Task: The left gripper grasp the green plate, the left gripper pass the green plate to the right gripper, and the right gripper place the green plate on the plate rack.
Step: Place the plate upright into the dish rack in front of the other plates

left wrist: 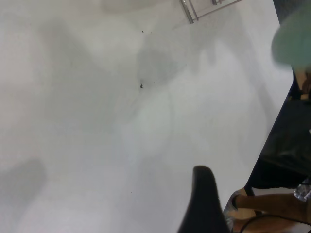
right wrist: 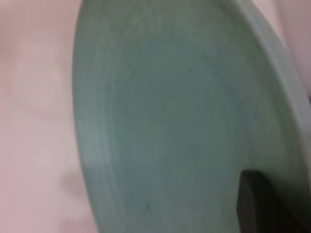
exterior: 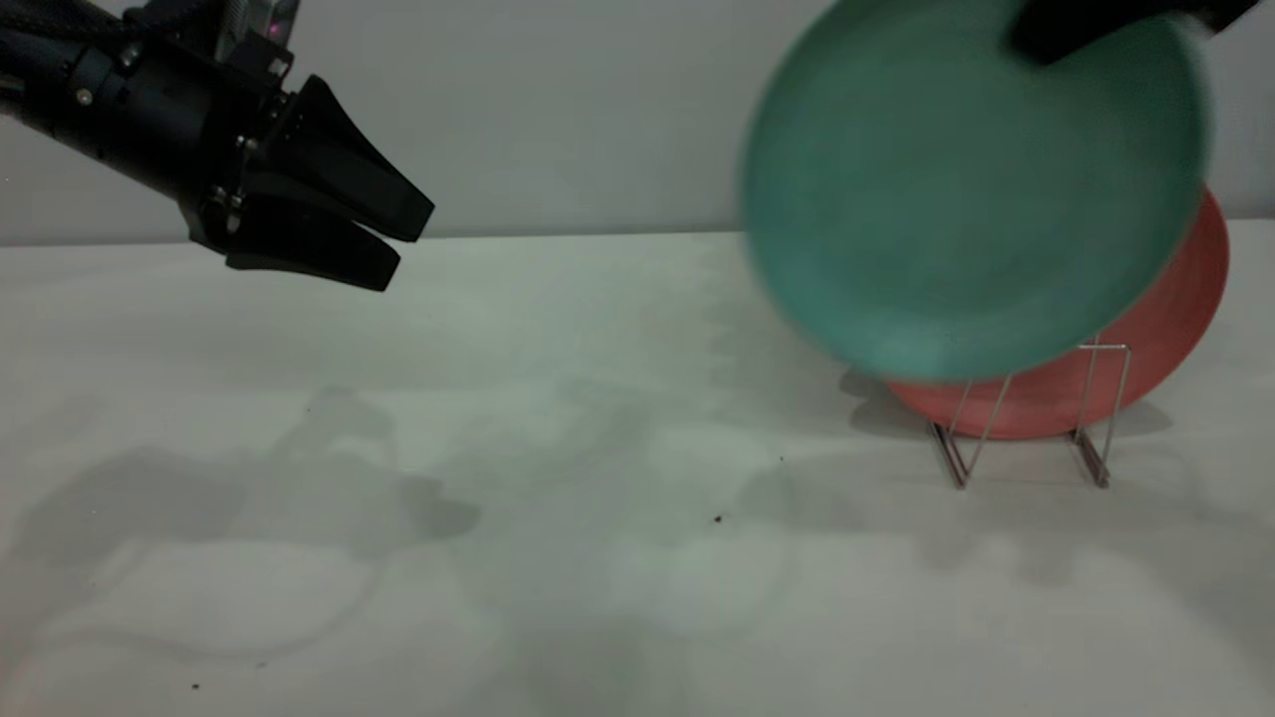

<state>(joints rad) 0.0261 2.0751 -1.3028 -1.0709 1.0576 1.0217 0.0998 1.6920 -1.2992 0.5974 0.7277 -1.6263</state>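
Observation:
The green plate (exterior: 971, 189) hangs tilted on edge at the upper right, above the plate rack (exterior: 1026, 428) and in front of a salmon-pink plate (exterior: 1175, 329) that stands in the rack. My right gripper (exterior: 1041, 45) is shut on the green plate's top rim; one black finger (right wrist: 265, 206) lies against the plate's face (right wrist: 170, 121). My left gripper (exterior: 403, 242) hovers at the upper left, far from the plate, open with nothing between its fingers. One of its fingers (left wrist: 204, 204) shows in the left wrist view, with the plate's edge (left wrist: 294, 39) far off.
The white table (exterior: 558, 478) stretches between the two arms, with a few dark specks (exterior: 717, 518). In the left wrist view the rack's base rails (left wrist: 192, 10) show at one edge, and part of a person (left wrist: 272, 206) sits beyond the table edge.

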